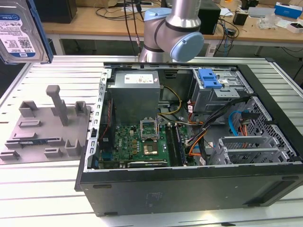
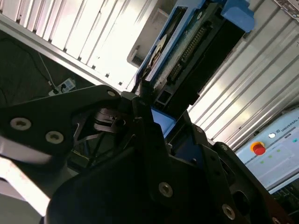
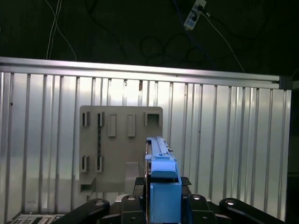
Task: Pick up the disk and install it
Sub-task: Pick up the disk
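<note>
The gripper (image 3: 163, 189) clamps the disk (image 1: 19, 28) by its edges (blue bracket included) at ten o'clock of the case (image 1: 189, 189). Best carried level, squared to the drive cage (image 1: 215, 94).

Counted in the exterior view: one disk (image 1: 19, 28) at ten o'clock, one grey fixture plate (image 1: 47, 127) at nine o'clock, one open computer case (image 1: 189, 189) at the centre, one robot arm (image 1: 173, 28) at twelve o'clock, one ribbed worktop (image 1: 42, 189) beneath. Within the case: one blue latch (image 1: 209, 78) at one o'clock, one power supply (image 1: 135, 90) at eleven o'clock, one green mainboard (image 1: 142, 139) at seven o'clock. In the first wrist view: one hand (image 3: 163, 196), one power strip (image 3: 194, 14). In the second wrist view: one red button (image 2: 258, 148).
</note>
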